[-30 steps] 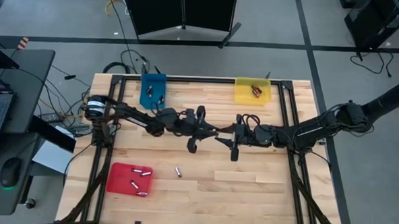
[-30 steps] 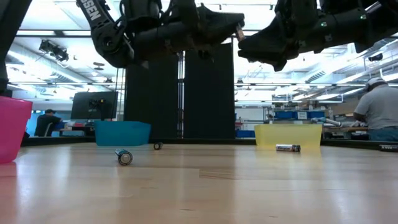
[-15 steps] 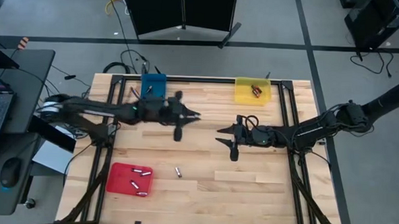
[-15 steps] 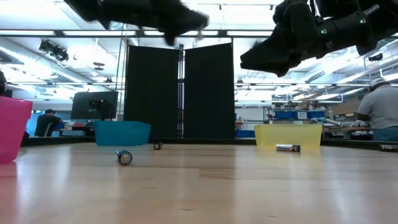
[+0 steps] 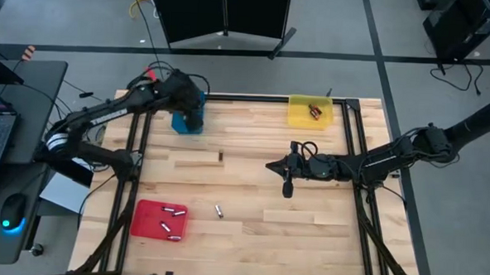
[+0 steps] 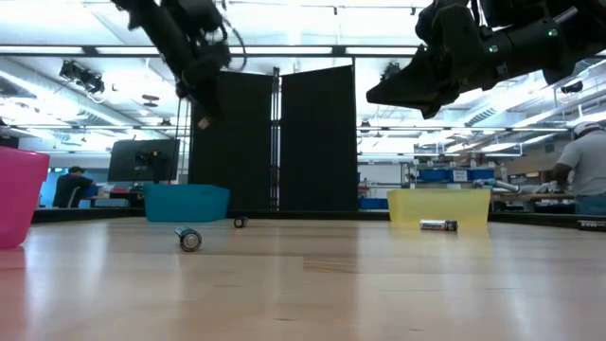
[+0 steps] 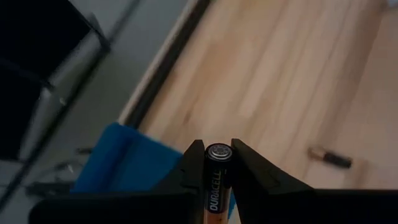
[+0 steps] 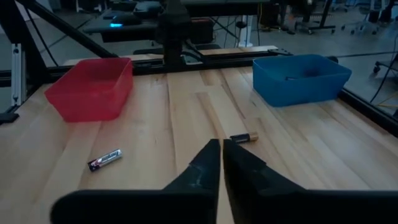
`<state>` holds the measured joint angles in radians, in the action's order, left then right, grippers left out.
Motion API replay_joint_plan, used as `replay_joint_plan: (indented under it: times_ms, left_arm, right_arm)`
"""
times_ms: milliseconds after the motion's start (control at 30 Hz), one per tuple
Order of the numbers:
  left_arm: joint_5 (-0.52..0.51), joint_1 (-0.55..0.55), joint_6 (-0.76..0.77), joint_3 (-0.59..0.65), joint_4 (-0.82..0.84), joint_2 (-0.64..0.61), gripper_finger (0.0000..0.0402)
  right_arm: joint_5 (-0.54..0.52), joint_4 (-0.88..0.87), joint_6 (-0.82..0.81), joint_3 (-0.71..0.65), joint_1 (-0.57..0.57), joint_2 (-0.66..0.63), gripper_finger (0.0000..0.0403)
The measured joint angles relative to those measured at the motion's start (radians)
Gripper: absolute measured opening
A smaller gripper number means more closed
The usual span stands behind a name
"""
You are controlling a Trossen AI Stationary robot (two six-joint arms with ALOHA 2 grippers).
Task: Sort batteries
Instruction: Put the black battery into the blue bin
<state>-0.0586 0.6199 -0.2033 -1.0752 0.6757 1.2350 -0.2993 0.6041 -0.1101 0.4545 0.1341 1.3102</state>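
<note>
My left gripper (image 5: 193, 112) hangs over the blue tray (image 5: 183, 122) at the table's far left, shut on a black and copper battery (image 7: 217, 171). My right gripper (image 8: 221, 155) hovers right of the table's middle (image 5: 286, 177), shut and empty. One loose battery (image 5: 219, 158) lies on the wood near the middle, another (image 5: 219, 210) nearer the front. The red tray (image 5: 146, 224) at the near left holds several batteries. A yellow tray (image 5: 300, 115) at the far right also holds some. My left gripper pinches the battery's long sides (image 7: 216, 180) between its two fingers, and the battery lies across the fingers. Its round end (image 7: 218, 151) shows between the fingertips. The fingers slant down from above. The battery is lifted clear, over the blue tray's edge (image 7: 134, 163).
A black frame rail (image 5: 137, 149) runs around the wooden table. In the low view a battery (image 6: 189, 239) lies in front of the blue tray (image 6: 187, 202) and another (image 6: 438, 225) lies before the yellow tray (image 6: 438, 204). A person works at the far right of the room.
My left gripper has drawn away from my right gripper at the table's middle and swung up toward the far left. It has tipped downward and now hangs over the blue tray, carrying the battery along. My right arm has stayed in place.
</note>
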Motion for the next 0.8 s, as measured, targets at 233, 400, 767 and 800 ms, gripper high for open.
replay_joint_plan:
  times_ms: [233, 400, 767, 800]
  left_arm:
    - [0.001, 0.116, -0.054, -0.002, -0.027, 0.169, 0.0055]
    - [0.005, 0.158, -0.08, -0.002, -0.029, 0.251, 0.0055]
    - [0.031, 0.168, -0.049, -0.003, -0.053, 0.45, 0.0055]
    - [0.031, 0.168, -0.048, -0.003, -0.055, 0.464, 0.0055]
  right_arm:
    - [0.0, -0.006, 0.024, 0.0, 0.0, 0.0, 0.001]
    - [0.0, -0.023, 0.024, 0.0, 0.0, 0.0, 0.0031]
    - [0.0, -0.033, 0.024, 0.0, 0.0, 0.0, 0.0011]
    - [0.0, -0.033, 0.024, 0.0, 0.0, 0.0, 0.0012]
